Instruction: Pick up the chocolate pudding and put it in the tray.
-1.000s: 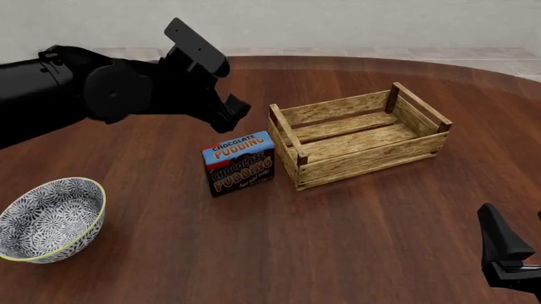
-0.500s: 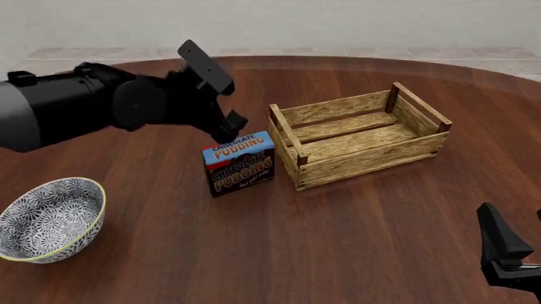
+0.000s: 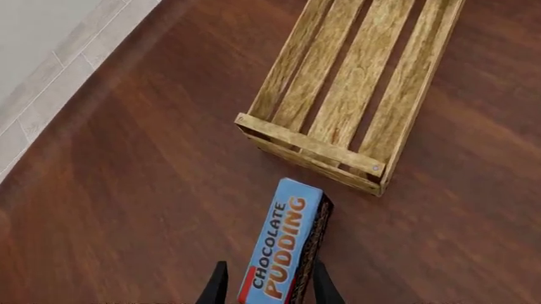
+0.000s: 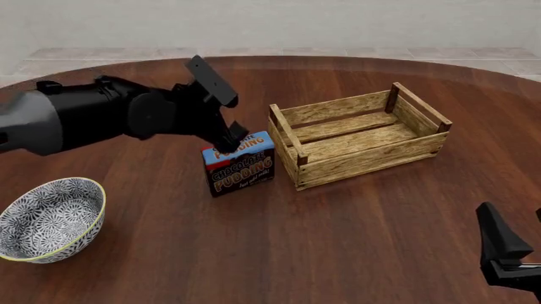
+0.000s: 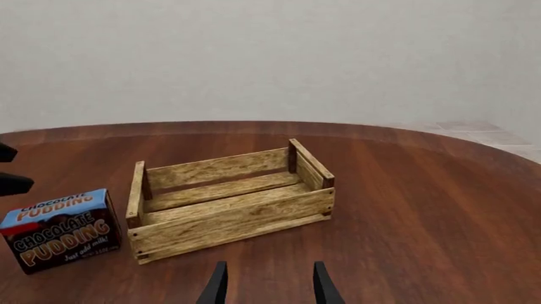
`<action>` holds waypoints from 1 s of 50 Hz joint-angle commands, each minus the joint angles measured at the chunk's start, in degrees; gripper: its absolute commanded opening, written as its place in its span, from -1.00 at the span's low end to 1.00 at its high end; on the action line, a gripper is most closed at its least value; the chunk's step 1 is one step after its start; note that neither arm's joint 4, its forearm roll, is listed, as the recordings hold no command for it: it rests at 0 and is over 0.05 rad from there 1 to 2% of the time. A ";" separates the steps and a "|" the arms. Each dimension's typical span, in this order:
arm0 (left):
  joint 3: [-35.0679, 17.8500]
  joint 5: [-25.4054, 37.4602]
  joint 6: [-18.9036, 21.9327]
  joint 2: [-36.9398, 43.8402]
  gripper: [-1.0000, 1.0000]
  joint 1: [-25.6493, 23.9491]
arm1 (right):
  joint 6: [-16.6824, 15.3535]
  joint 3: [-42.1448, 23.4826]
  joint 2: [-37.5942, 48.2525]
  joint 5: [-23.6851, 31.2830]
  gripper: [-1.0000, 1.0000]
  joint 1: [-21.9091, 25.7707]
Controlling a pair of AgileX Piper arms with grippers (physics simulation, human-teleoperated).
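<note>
Just left of the tray (image 4: pixel 362 138), the chocolate pudding (image 4: pixel 240 166) stands upright on the table (image 4: pixel 338 240). I see the left gripper (image 3: pixel 267 285) spread, straddling its top; contact seems unmade. Right gripper (image 5: pixel 267 283) spread, idle.

My left arm (image 4: pixel 93 117) is bulky, rounded and matte black; my grippers' fingers (image 5: pixel 218 285) are thin black blades.
</note>
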 commanded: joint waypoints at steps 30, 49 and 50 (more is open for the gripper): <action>-1.93 2.12 1.20 5.48 1.00 1.72 | 0.03 0.01 -0.49 0.18 1.00 0.13; -2.90 2.04 1.73 8.78 1.00 2.84 | 0.51 -0.03 -1.27 0.28 1.00 0.61; -2.89 2.04 1.73 8.77 1.00 2.84 | 0.57 -0.03 -1.25 0.26 1.00 0.68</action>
